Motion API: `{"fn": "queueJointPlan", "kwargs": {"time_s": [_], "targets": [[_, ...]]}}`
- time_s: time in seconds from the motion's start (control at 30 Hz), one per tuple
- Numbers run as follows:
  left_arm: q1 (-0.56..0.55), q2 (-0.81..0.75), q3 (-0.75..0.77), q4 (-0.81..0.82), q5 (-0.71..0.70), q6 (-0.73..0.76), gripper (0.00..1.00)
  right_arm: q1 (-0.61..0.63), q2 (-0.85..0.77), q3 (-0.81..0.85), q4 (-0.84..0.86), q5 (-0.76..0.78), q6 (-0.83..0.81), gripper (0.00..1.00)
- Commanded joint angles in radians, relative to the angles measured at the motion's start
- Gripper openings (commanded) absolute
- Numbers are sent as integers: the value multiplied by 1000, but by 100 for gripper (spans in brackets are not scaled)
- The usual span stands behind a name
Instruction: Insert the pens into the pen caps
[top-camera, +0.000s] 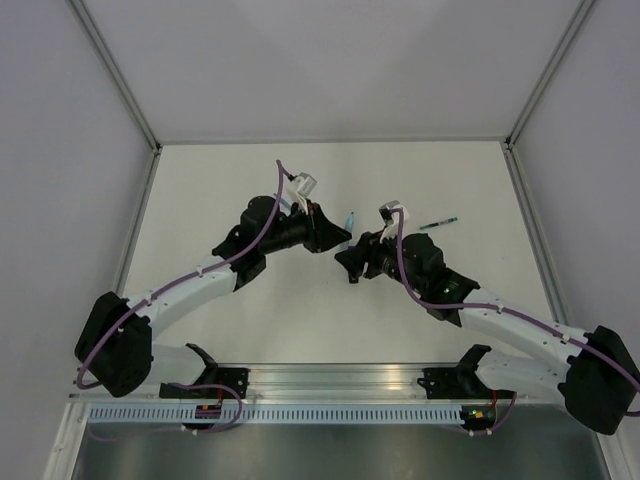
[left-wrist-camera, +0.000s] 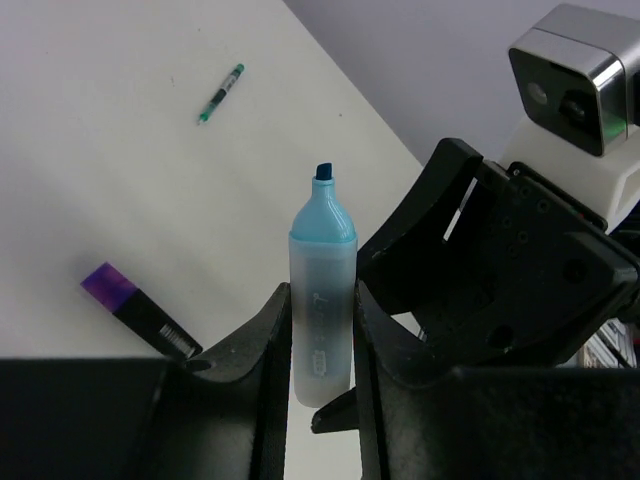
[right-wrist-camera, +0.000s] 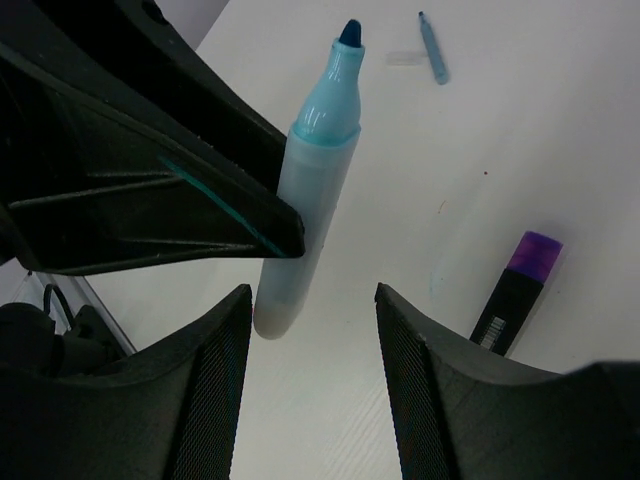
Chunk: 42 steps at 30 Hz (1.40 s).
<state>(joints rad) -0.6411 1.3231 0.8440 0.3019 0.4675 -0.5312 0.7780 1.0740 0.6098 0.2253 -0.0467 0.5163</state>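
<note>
My left gripper (left-wrist-camera: 322, 335) is shut on the light blue marker (left-wrist-camera: 322, 290) and holds it above the table, its bare dark blue tip pointing away. It shows in the top view (top-camera: 349, 219) just past my left gripper (top-camera: 335, 238). My right gripper (right-wrist-camera: 312, 330) is open and empty, right below the marker's butt end (right-wrist-camera: 300, 230); in the top view it (top-camera: 350, 268) faces the left one. The black-and-purple marker (left-wrist-camera: 140, 312) (right-wrist-camera: 515, 295) lies on the table. The thin green pen (top-camera: 438, 224) (left-wrist-camera: 220, 92) lies further off. A slim bluish pen (right-wrist-camera: 432, 50) lies far off. The light blue and purple caps are not seen apart.
The white table (top-camera: 250, 180) is walled by grey panels with metal posts at the back corners. A metal rail (top-camera: 330, 380) runs along the near edge by the arm bases. A small pale piece (right-wrist-camera: 403, 58) lies beside the slim bluish pen.
</note>
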Motion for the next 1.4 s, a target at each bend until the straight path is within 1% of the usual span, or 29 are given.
{"fn": "queueJointPlan", "kwargs": {"time_s": [0.0, 0.07, 0.2, 0.3, 0.33, 0.47, 0.57, 0.6, 0.67, 0.7, 0.73, 0.8, 0.87, 0.9, 0.93, 0.97, 1.0, 1.03, 1.07, 1.1, 1.13, 1.17, 1.2, 1.23, 1.27, 1.3, 1.37], "targets": [[-52, -15, -5, 98, -186, -82, 2, 13, -42, -2, 28, 126, -16, 59], [-66, -9, -5, 101, -219, -90, 2, 18, -58, -8, 22, 168, -15, 59], [-97, 5, -22, 135, -240, -127, 2, 23, -69, -10, 0, 251, -19, 58], [-127, 8, -28, 155, -274, -142, 2, 23, -59, -7, -4, 263, -19, 54], [-135, 10, -28, 163, -274, -145, 2, 24, -48, -5, -4, 260, -21, 51], [-157, 27, -16, 180, -274, -167, 2, 27, -34, 1, 3, 254, -29, 46], [-169, 36, -13, 183, -277, -176, 2, 29, -40, -7, 14, 255, -32, 36], [-173, 37, -22, 196, -273, -184, 2, 29, -45, -10, 17, 258, -32, 27], [-177, 37, -29, 207, -267, -190, 2, 29, -51, -13, 19, 261, -33, 18], [-177, 34, -31, 209, -264, -190, 2, 30, -52, -13, 19, 261, -33, 9], [-177, 33, -33, 213, -260, -188, 2, 30, -54, -13, 19, 261, -33, 4], [-177, 28, -36, 233, -247, -165, 2, 29, -55, -10, 8, 261, -32, 0], [-173, 15, -25, 212, -248, -162, 4, 29, -62, -7, -4, 278, -25, 0], [-170, 8, 4, 176, -280, -171, 16, 30, -65, -7, -9, 284, -22, 0], [-169, 5, 22, 89, -299, -177, 23, 29, -71, -8, -14, 294, -19, 0], [-167, -2, 42, 42, -311, -190, 32, 29, -74, -7, -26, 320, -12, 0], [-161, -2, 78, -25, -303, -197, 45, 27, -77, -5, -36, 335, -10, 0], [-158, 1, 96, -26, -290, -197, 52, 27, -78, -5, -44, 349, -9, 0], [-154, 2, 115, -99, -285, -199, 58, 27, -80, -2, -58, 376, -7, 0], [-152, -1, 139, -134, -315, -200, 62, 27, -80, -1, -67, 389, -2, 0], [-150, -7, 145, -162, -341, -191, 69, 27, -80, 1, -75, 399, -1, 0], [-150, -28, 148, -211, -427, -187, 77, 27, -79, 5, -83, 403, -1, 0], [-150, -45, 141, -234, -484, -184, 91, 26, -82, 7, -89, 409, 2, 0], [-150, -62, 135, -256, -559, -188, 98, 26, -82, 7, -93, 410, 5, 0], [-137, -82, 124, -298, -669, -203, 100, 24, -85, 5, -95, 413, 5, 0], [-120, -113, 122, -349, -702, -243, 100, 24, -91, 7, -96, 421, 5, 0], [-66, -142, 124, -427, -708, -298, 100, 21, -98, 5, -106, 435, 10, 0]]}}
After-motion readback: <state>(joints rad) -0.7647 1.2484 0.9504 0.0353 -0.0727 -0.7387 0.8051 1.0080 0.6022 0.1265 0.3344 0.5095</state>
